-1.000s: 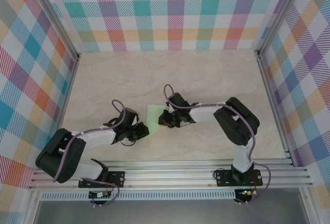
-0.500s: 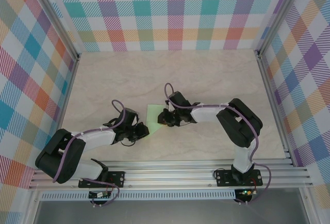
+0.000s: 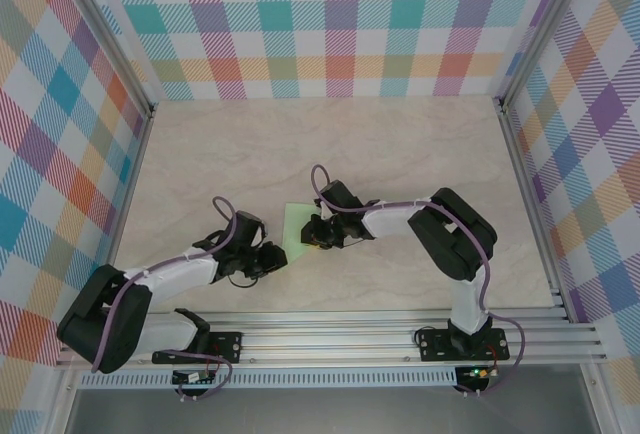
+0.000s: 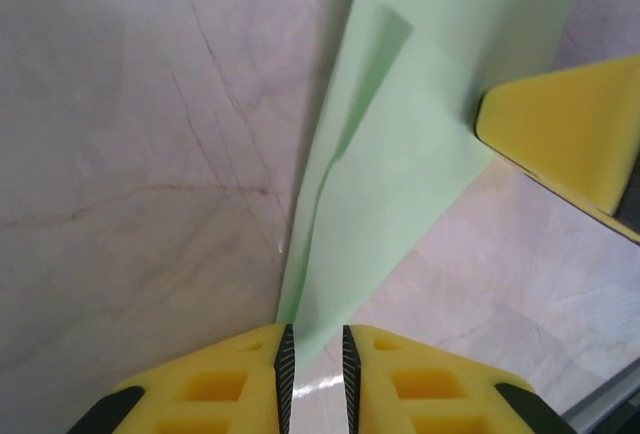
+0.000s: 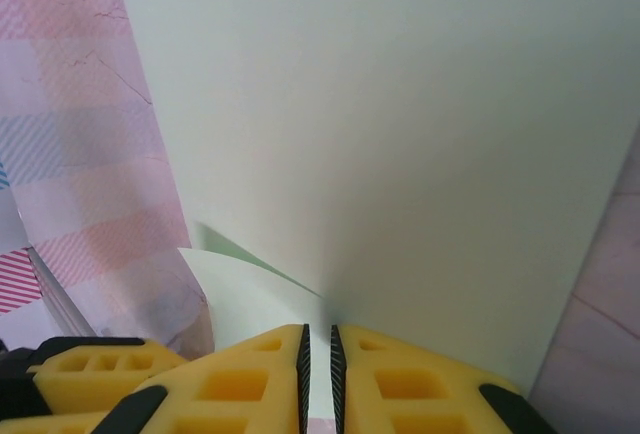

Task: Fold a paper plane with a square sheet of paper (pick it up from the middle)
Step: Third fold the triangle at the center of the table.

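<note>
Top external view puts your left gripper (image 3: 272,259) low over the table (image 3: 420,144), at the near left corner of the square sheet of paper (image 3: 297,224). On your left wrist camera its yellow fingers (image 4: 220,384) stand a narrow slit apart, and the sheet's pointed tip runs down into that slit. You cannot tell from this whether they pinch the tip or merely flank it. From that tip the pale green paper widens away across the table, creased, with a folded flap lying over its middle. Further right you see the right gripper (image 3: 315,236) at the sheet's right edge, facing the left one across the paper, the two near each other. On your right wrist camera its fingers (image 5: 400,384) are almost together, a small gap apart over the sheet. The paper lies on the table beneath them.
</note>
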{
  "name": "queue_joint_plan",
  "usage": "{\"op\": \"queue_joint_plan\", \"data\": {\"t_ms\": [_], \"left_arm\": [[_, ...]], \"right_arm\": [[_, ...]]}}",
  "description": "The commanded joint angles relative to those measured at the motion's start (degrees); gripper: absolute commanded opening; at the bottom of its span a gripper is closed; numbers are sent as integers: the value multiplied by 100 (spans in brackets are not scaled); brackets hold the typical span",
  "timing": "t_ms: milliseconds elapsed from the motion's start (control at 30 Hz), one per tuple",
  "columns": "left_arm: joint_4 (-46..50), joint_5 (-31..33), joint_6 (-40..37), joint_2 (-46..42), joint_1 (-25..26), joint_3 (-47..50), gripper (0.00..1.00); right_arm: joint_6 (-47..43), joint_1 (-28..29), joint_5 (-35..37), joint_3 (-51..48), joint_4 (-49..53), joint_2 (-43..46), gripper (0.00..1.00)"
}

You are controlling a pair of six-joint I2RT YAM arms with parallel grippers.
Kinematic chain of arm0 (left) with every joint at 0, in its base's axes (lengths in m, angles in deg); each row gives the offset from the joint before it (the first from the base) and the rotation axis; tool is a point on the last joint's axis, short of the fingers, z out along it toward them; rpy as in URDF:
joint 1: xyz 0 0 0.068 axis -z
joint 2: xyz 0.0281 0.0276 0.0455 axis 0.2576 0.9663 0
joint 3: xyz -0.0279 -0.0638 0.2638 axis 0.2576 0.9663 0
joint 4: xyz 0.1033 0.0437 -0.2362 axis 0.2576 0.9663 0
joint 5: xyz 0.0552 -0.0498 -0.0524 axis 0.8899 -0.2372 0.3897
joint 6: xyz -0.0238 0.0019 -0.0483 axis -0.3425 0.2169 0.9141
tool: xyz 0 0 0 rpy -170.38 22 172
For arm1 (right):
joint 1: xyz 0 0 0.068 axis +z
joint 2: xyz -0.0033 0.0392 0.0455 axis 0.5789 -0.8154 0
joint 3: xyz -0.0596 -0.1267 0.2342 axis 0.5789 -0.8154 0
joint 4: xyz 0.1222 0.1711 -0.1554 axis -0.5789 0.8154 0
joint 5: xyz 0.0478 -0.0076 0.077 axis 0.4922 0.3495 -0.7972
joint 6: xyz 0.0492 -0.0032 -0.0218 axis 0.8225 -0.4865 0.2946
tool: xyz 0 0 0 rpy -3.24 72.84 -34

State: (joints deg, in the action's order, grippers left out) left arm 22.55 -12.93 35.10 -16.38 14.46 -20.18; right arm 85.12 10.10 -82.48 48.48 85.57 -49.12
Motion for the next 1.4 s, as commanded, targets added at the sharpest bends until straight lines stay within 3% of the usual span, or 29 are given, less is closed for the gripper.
{"op": "queue_joint_plan", "data": {"t_ms": [0, 433, 633, 1033, 1367], "left_arm": [[169, -369, -83, -223, 14, -218, 25], [-1195, -975, 150, 1231, 6, -624, 25], [-996, -866, 131, 1420, 6, -495, 25], [-106, -295, 203, 467, -2, 623, 25], [858, 147, 355, -574, -29, 696, 34]], "right_arm": [[-86, -8, 245, 41, 350, -177, 17], [-100, -3, 256, 67, 387, -256, 16], [-136, -3, 281, 110, 462, -282, 17], [-284, -8, 395, 208, 717, -195, 16], [-328, -12, 399, 226, 751, -160, 17]]}}
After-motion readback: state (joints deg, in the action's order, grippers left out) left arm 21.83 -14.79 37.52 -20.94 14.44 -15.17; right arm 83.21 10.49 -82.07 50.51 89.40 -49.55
